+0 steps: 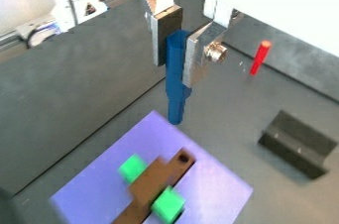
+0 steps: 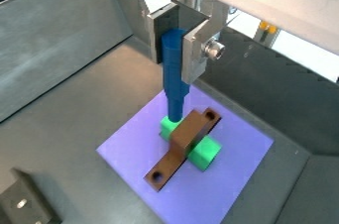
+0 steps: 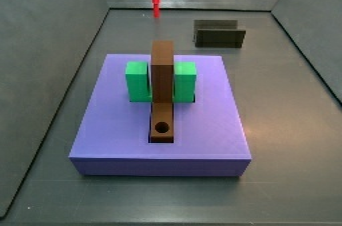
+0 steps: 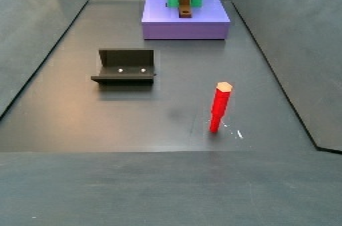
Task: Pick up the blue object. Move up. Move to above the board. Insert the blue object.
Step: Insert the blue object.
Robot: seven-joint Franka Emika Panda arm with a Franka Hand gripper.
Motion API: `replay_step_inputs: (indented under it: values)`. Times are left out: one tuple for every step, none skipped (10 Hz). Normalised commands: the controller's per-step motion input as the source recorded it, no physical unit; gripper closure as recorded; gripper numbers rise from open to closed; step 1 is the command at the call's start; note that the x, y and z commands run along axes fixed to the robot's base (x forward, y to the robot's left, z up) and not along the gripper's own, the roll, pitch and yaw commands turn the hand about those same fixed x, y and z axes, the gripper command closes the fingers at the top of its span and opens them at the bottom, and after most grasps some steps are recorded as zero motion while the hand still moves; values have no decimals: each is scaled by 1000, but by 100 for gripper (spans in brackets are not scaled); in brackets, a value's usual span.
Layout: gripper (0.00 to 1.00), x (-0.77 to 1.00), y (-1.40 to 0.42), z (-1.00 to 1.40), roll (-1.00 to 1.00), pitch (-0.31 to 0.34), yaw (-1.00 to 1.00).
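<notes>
Blue object (image 1: 175, 77), upright, pinched between the silver fingers (image 1: 201, 55) of the tool (image 2: 180, 45), hanging above the lavender board (image 2: 133, 139); shown in both wrist views only. Side views show neither, only the board (image 3: 201, 130), red stick (image 4: 219, 108) and dark fixture (image 4: 124, 66), well apart on the grey table (image 4: 160, 120).
</notes>
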Motion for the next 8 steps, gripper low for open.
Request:
replay_step_inputs:
  values:
    - [100,0,-29,0,0,0,0]
    - [100,0,-343,-6,-27,-26,0]
    - [100,0,-877,-166,131,0,-34]
    - [100,0,-1000,-271,209,0,-29]
    - [100,17,-1000,-337,231,0,0]
    - [100,126,-1000,-431,144,0,0]
    - [100,217,-1000,-451,90,9,-34]
    - [100,309,-960,-377,77,14,-83]
